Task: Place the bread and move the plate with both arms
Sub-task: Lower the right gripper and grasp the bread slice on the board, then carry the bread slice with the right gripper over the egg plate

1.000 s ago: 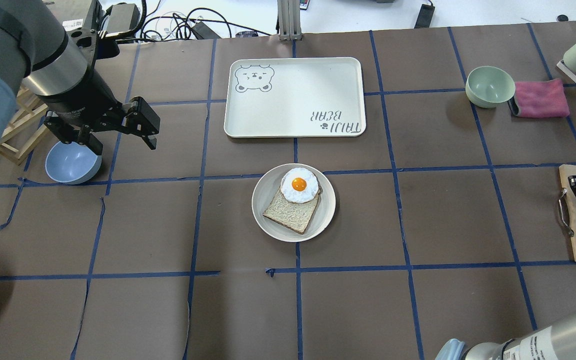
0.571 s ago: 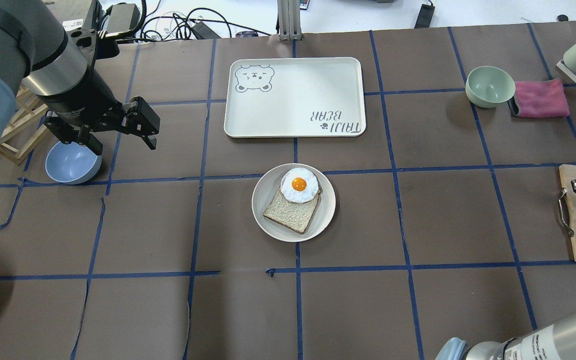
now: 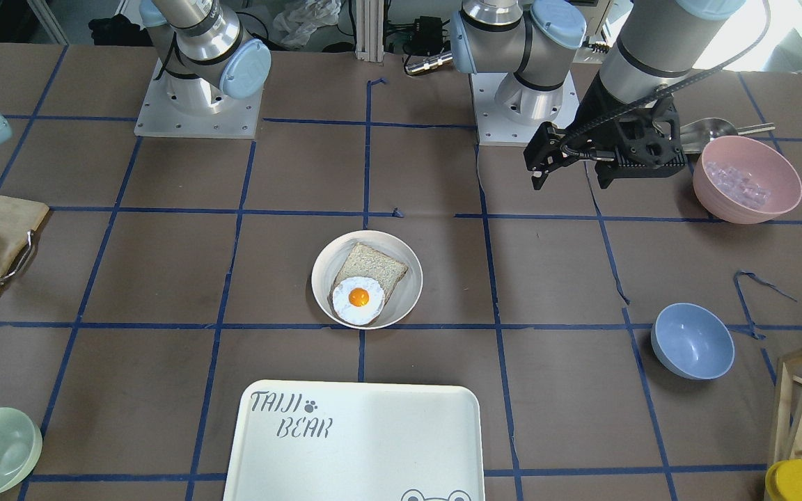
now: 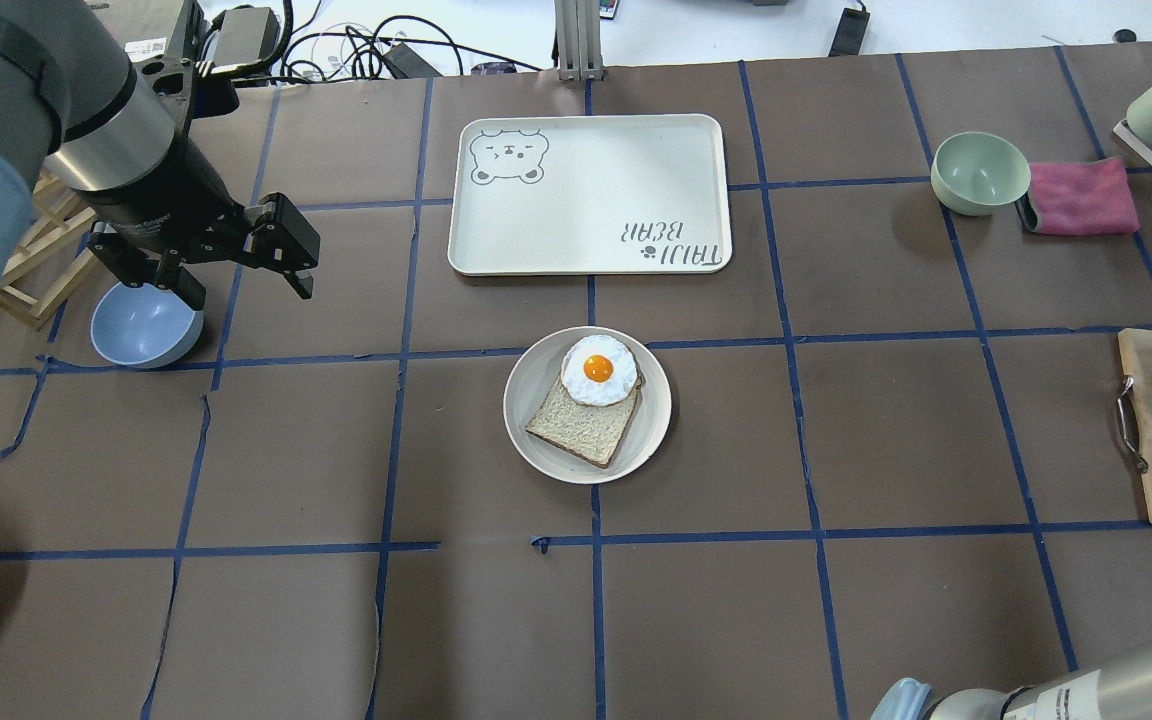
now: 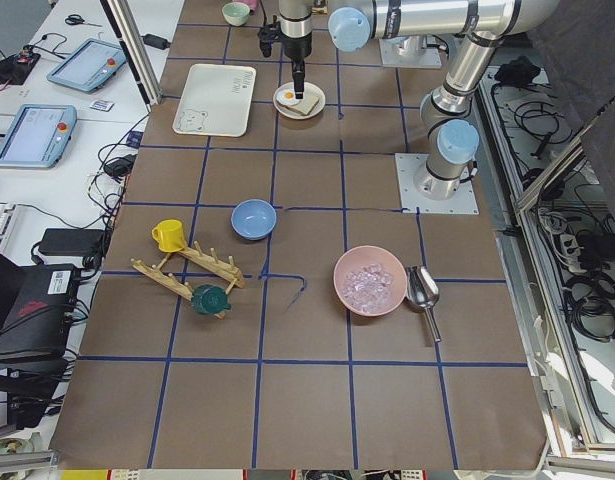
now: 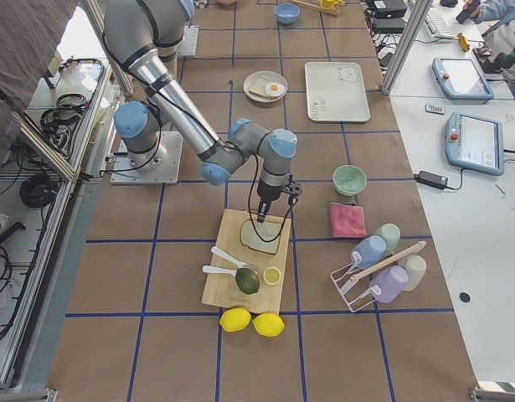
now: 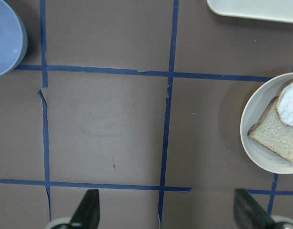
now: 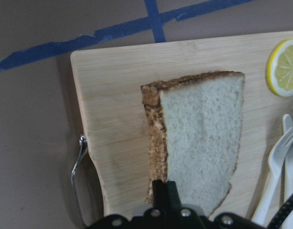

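Note:
The bread (image 8: 203, 129), pale crumb with a dark brown crust, hangs tilted over the wooden cutting board (image 8: 113, 95) at the table's right end. My right gripper (image 8: 171, 187) is shut on its near edge; both fingertips show, closed together. The bread also shows in the exterior right view (image 6: 261, 239) under the gripper (image 6: 262, 214). The round off-white plate (image 4: 546, 440) sits mid-table with a tanner slice and a fried egg (image 4: 597, 369) on it. My left gripper (image 4: 246, 295) is open and empty, well left of the plate.
The white TAIJI BEAR tray (image 4: 586, 190) lies beyond the plate. A blue bowl (image 4: 141, 325) is under the left arm. A green bowl (image 4: 978, 172) and pink cloth (image 4: 1081, 197) are at the far right. A lemon slice (image 8: 284, 67) and white forks lie on the board.
My right gripper has risen slightly over the cutting board, at the overhead view's edge. The left arm, the plate and its contents have not moved.

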